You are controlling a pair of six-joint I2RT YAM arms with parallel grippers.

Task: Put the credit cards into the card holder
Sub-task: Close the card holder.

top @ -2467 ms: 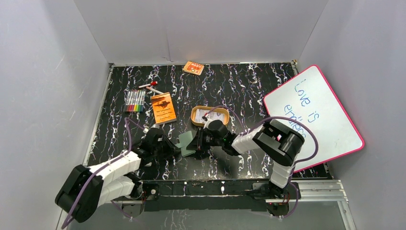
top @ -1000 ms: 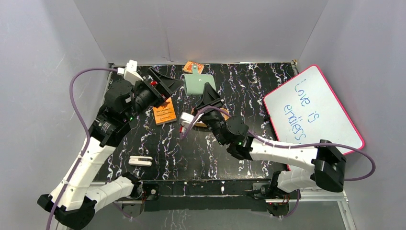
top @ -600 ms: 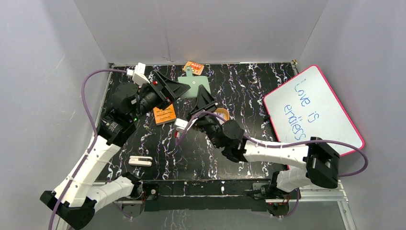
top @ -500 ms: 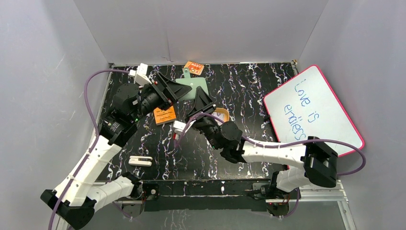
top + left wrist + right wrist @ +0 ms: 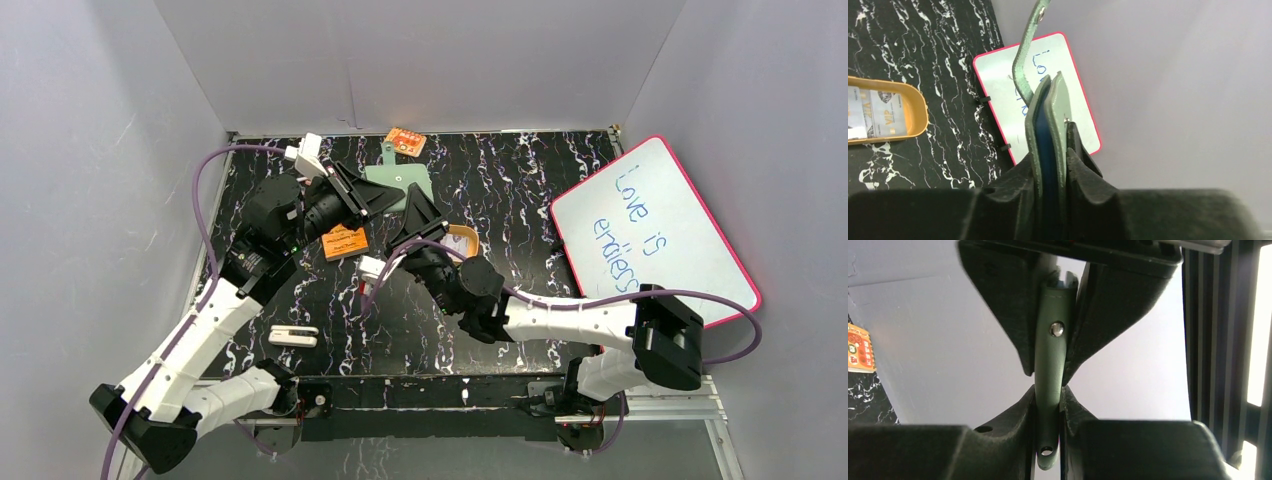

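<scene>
The sage-green card holder point(image 5: 398, 183) hangs folded in the air above the back of the table, its snap tab point(image 5: 1026, 49) sticking up. My left gripper point(image 5: 384, 197) is shut on its left side; in the left wrist view the black fingers point(image 5: 1083, 175) pinch the green covers point(image 5: 1054, 115) around the blue sleeves. My right gripper point(image 5: 416, 207) is shut on the holder's lower edge point(image 5: 1049, 375), facing the left gripper's fingers point(image 5: 1013, 305). The credit cards point(image 5: 874, 113) lie in the tan oval tray point(image 5: 918, 112), which the right arm mostly hides in the top view.
A pink-rimmed whiteboard point(image 5: 650, 240) leans at the right. An orange booklet point(image 5: 343, 243) lies under the left arm, an orange-and-white packet point(image 5: 404, 141) sits at the back edge, and a small white object point(image 5: 293, 336) lies near the front left. Grey walls enclose the table.
Both arms rose from the table, the right one carrying the card holder. In the last second the left gripper moved right to the holder and shut on it.
</scene>
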